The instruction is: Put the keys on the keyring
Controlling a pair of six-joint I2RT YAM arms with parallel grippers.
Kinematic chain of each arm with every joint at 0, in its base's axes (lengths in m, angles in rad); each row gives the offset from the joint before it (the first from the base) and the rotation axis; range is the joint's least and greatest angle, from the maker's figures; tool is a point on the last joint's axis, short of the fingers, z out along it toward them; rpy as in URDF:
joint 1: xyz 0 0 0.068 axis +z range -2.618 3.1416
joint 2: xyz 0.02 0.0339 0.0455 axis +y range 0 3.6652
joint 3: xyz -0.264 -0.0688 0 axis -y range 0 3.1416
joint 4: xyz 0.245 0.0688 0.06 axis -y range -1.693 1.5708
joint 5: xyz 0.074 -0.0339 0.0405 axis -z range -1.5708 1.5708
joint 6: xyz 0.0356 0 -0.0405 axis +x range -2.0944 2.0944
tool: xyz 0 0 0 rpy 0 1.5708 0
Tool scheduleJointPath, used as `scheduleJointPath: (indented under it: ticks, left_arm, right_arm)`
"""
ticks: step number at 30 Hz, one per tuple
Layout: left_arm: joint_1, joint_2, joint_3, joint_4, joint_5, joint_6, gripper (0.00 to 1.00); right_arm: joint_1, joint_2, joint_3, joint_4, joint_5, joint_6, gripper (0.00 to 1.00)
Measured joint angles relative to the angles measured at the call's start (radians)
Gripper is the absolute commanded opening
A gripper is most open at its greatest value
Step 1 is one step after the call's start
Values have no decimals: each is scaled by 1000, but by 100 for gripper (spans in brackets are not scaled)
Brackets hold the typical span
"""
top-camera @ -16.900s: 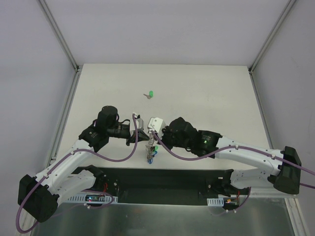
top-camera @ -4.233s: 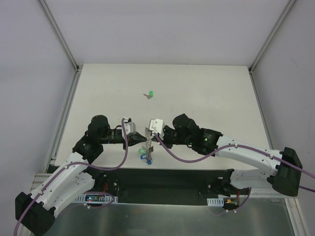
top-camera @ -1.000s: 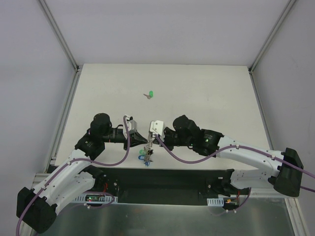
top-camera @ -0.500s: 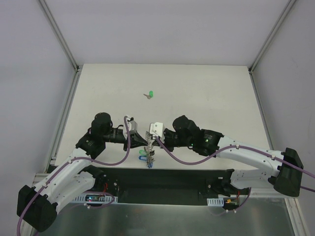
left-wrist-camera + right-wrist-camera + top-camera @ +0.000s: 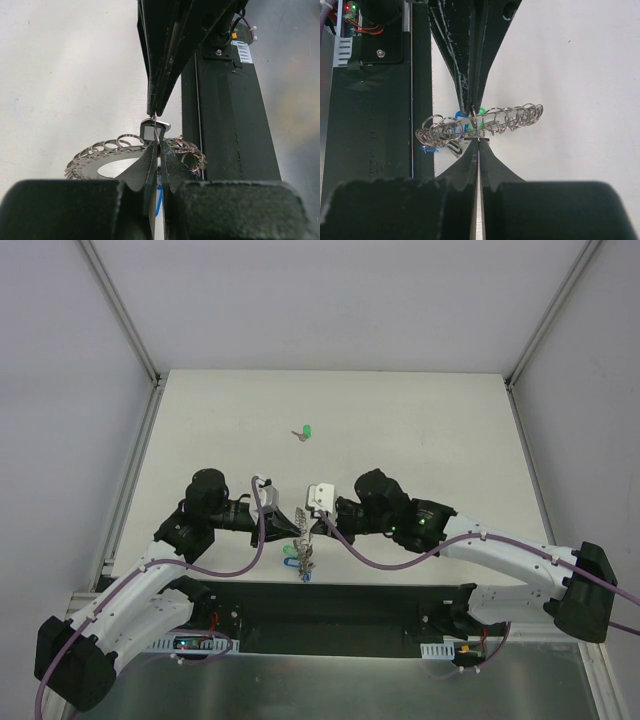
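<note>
Our left gripper has its black, wedge-shaped fingers pinched fully shut on the rim of the keyring. The keyring is a flat grey metal disc with a wide hole, fringed with thin, shiny wire loops. It hangs edge-up well above the matte white table, near the front edge. Small keys with blue and green plastic heads dangle from it. One green key lies alone, well behind. From the other side, our right gripper is likewise clamped shut on the keyring, tip to tip with the left.
</note>
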Motion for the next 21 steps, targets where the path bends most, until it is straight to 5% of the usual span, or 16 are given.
scheduleJointPath:
  ticks: [21]
  left_arm:
    - [0, 6, 0, -1, -21, -18, 0]
  right_arm:
    - [6, 22, 14, 6, -29, 1, 1]
